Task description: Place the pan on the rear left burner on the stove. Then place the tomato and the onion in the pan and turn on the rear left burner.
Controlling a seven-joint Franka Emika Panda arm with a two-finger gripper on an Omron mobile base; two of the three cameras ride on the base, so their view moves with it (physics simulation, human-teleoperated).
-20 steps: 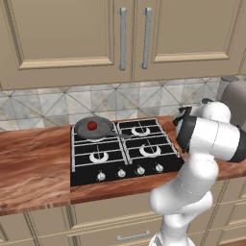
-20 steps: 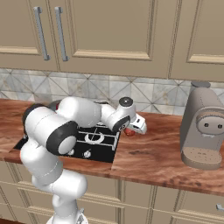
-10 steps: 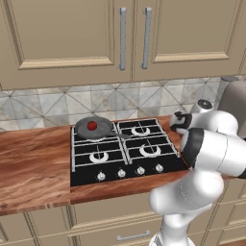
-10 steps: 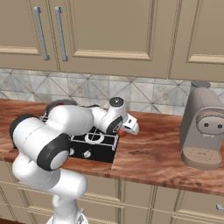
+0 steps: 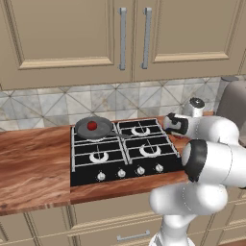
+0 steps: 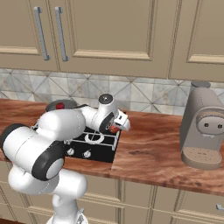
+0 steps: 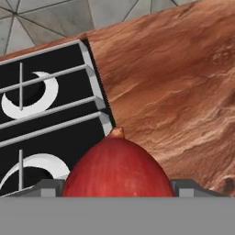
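The claw [image 6: 124, 124] sits low over the counter [image 6: 157, 144], just off the stove's [image 5: 120, 153] right edge, jaws wide with the red onion [image 7: 117, 167] between them. In the hand view the onion fills the 6 o'clock position, its tip up, finger tips [image 7: 48, 187] flanking it at either side. The onion has moved left with the claw; judged grasped and being carried towards the pan.

The pan [image 5: 93, 127] rests on the rear left burner [image 5: 82, 137], at 9 o'clock from the claw, with the tomato [image 5: 92, 125] inside: those steps look done. The onion and the knob remain.

Obscured: the arm hides the onion in the left base view; its underside is cut off. A coffee machine [image 6: 203, 127] stands well apart at 3 o'clock.
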